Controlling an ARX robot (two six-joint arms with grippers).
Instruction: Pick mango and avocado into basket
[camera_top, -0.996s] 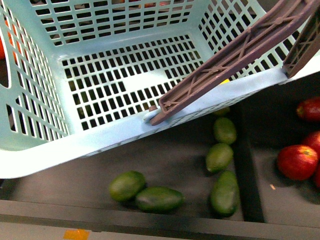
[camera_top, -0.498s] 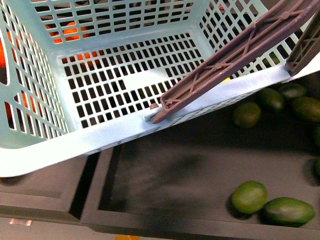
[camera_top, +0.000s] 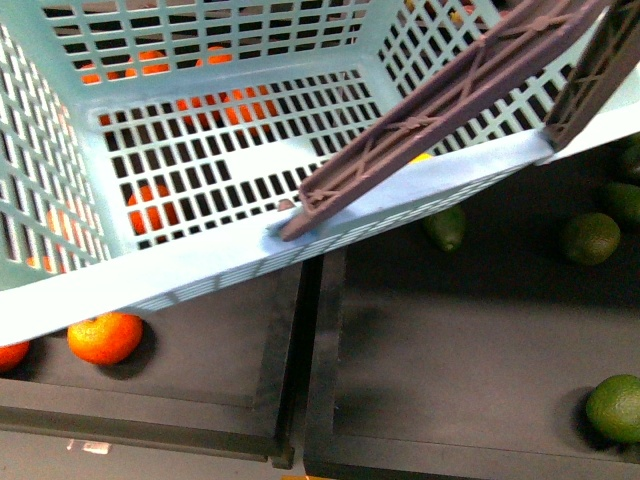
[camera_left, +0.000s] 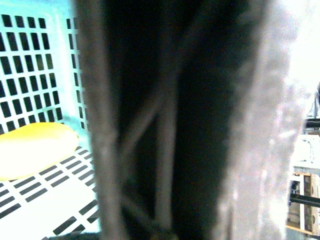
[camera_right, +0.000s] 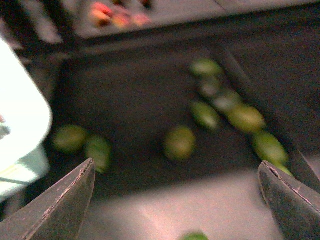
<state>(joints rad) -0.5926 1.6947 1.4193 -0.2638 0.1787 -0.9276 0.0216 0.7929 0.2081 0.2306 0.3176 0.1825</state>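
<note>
Yellow mango (camera_left: 35, 150) in teal basket (camera_top: 200, 265); right gripper (camera_right: 176, 163) jaws apart, apparently empty.

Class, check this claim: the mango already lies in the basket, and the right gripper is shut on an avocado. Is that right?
Not quite. The mango does lie in the basket, but the right gripper is open and holds nothing. The right wrist view shows its fingers wide apart, with the avocados lying on the dark tray below.

Teal slotted basket (camera_top: 180, 270) seen from above, brown ribbed handle (camera_top: 440, 110) slanted across near rim. Yellow mango (camera_left: 35, 150) lain on basket floor. Dark green avocados (camera_top: 590, 238) scattered in dark bin (camera_top: 450, 330), outside basket.
</note>
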